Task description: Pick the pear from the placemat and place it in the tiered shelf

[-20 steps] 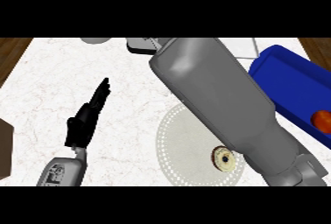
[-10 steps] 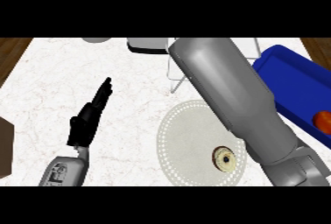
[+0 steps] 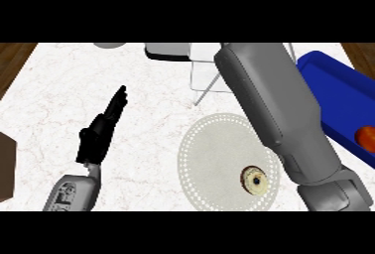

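Low in the frame, a round cream placemat (image 3: pixel 219 163) with a small ringed disc (image 3: pixel 256 181) on its lower right part. At lower left, left hand (image 3: pixel 99 134) resting, fingers straight and together. Up the right side, a grey forearm (image 3: pixel 275 109); right hand out of sight. At right edge, blue tray (image 3: pixel 341 106) holding something orange-red (image 3: pixel 367 137). At top centre, white tiered shelf (image 3: pixel 201 69). Pear not visible anywhere.

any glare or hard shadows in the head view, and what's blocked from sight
Head view: even, flat light, no glare on the white counter, no hard shadows. The right forearm crosses the frame, hiding the right hand and part of the tiered shelf. The left hand rests open at the left. No pear shows on the placemat.
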Robot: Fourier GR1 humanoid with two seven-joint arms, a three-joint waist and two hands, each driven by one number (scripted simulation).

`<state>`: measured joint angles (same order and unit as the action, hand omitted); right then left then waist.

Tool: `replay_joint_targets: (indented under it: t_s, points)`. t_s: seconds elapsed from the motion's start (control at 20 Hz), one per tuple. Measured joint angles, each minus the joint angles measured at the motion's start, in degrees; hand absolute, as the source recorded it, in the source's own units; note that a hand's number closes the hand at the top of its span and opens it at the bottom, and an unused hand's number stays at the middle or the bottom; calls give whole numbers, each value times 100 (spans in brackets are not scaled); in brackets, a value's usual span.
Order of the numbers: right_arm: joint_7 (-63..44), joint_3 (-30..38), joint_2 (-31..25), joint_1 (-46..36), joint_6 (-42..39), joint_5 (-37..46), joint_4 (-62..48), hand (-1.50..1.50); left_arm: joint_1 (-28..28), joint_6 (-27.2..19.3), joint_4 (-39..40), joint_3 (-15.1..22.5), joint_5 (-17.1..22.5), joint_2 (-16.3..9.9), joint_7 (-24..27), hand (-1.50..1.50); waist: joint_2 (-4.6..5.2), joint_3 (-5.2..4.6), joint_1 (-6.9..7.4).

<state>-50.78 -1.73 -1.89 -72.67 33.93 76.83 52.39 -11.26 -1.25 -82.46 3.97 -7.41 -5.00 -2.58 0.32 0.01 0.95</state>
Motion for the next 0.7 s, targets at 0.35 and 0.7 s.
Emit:
replay_joint_targets:
  t_s: [0.35,0.7]
  points:
    - [389,365,-157,53,461,-160,-565,150,47,-7,118,-25,-42,29,158,0,-14,-6,-24]
    - [-577,474,-274,183,139,738,-585,-150,98,127,34,-159,80,-89,141,0,-66,-27,-51]
